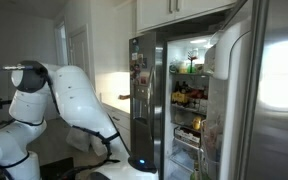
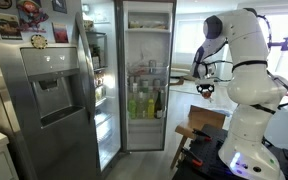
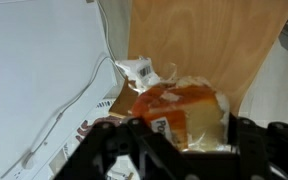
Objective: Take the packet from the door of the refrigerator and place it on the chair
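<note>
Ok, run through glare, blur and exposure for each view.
In an exterior view the refrigerator interior is blown out and glare washes the door; in an exterior view the refrigerator shows its shelves clearly; in the wrist view the gripper is dark and soft, the packet sharper.

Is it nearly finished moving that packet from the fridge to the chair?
Done: the packet is out of the refrigerator door. In hand: the wrist view shows it between the gripper fingers, over the wooden chair seat. Left: letting go and pulling away; it has not let go yet.
</note>
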Action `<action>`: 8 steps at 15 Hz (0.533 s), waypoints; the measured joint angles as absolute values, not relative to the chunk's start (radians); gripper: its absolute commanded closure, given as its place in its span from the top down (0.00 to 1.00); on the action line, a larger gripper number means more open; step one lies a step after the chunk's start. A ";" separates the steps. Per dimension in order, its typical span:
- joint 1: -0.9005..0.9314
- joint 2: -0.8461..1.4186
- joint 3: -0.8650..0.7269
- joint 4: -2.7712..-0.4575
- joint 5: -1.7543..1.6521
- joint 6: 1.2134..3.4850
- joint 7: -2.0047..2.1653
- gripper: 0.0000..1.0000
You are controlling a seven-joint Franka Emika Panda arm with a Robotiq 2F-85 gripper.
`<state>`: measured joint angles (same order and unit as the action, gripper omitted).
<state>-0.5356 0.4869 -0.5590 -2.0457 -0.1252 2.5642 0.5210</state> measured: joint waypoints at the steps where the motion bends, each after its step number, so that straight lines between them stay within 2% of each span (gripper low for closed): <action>1: -0.536 0.512 -0.562 -2.029 -0.110 2.568 0.521 0.36; 8: -0.536 0.666 -0.566 -1.968 -0.007 2.617 0.519 0.36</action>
